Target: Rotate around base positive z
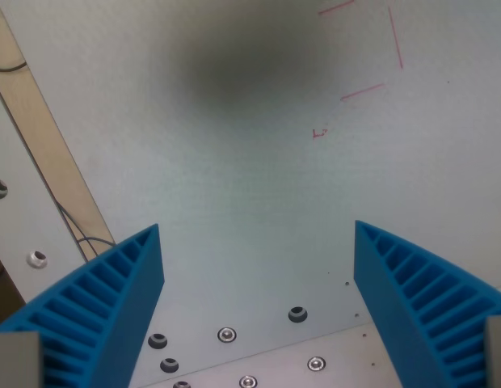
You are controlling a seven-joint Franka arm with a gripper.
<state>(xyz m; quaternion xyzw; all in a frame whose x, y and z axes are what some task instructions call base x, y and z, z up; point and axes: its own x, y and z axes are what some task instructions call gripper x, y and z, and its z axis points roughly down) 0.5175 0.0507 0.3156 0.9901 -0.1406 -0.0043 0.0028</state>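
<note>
My blue ribbed gripper fingers [105, 311] flank pale flat tabletop [258, 202]; red line markings [372, 56] beyond, metal screws [226, 334] between fingers, wooden strip [40, 137] at wrist view's left.

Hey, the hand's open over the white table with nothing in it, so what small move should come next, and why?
Probably a small turn about the base's vertical axis, counterclockwise seen from above. The hand is open and holds nothing, with only bare table between its blue fingers, so nothing there blocks a sweep. The red marks and the screws should slide sideways in the wrist view as it turns.
</note>
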